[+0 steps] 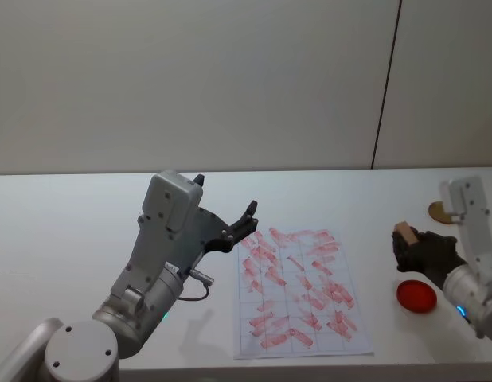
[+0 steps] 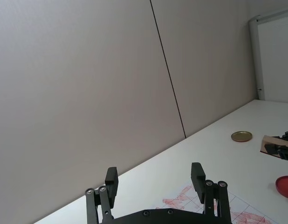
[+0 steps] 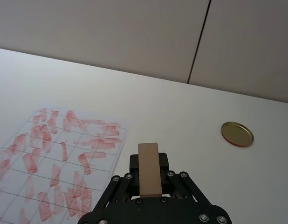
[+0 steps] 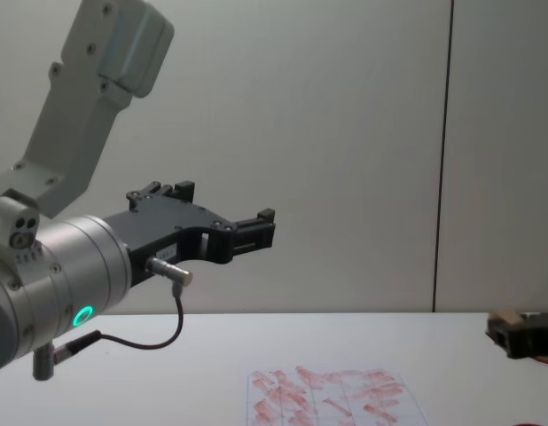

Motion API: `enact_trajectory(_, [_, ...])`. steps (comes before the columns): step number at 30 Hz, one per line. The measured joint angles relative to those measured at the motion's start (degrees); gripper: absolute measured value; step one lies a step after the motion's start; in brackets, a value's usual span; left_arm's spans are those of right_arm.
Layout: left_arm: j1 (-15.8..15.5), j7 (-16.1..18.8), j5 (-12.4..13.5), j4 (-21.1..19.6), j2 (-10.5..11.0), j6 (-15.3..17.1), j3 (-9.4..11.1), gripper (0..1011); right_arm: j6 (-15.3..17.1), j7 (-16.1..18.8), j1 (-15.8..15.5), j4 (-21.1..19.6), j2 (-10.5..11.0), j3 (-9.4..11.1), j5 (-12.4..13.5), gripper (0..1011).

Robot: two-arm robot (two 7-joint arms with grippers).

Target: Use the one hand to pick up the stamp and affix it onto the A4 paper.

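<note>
Stamp (image 3: 149, 169) pinched between fingers of right pincer (image 1: 406, 239), at right of frame, well apart from A4 paper (image 1: 298, 294). Left pincer (image 2: 154, 176) spread, raised at paper's left edge.

We see bright, soft, even light. A faint shadow lies on the table (image 1: 200, 322) around seven o'clock.

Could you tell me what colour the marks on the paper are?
Red-pink, smudgy; the paper shows best in the head view.
</note>
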Motion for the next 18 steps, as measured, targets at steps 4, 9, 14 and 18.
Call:
enact_trajectory(4, [0.00,0.00,0.00,0.00,0.00,0.00,0.00,993,0.96,0.36,-0.52,-1.86,-0.36,-0.67,-0.32,220])
enact_trajectory(9, [0.00,0.00,0.00,0.00,0.00,0.00,0.00,993,1.80,0.92,-0.94,-2.50,-1.17,-1.85,-1.12,220])
enact_trajectory(14, [0.00,0.00,0.00,0.00,0.00,0.00,0.00,993,2.22,1.55,-1.05,-1.99,-2.04,-3.04,-1.96,221])
enact_trajectory(18, [0.00,0.00,0.00,0.00,0.00,0.00,0.00,993,2.49,2.24,-1.12,-1.29,-2.72,-3.97,-2.63,220])
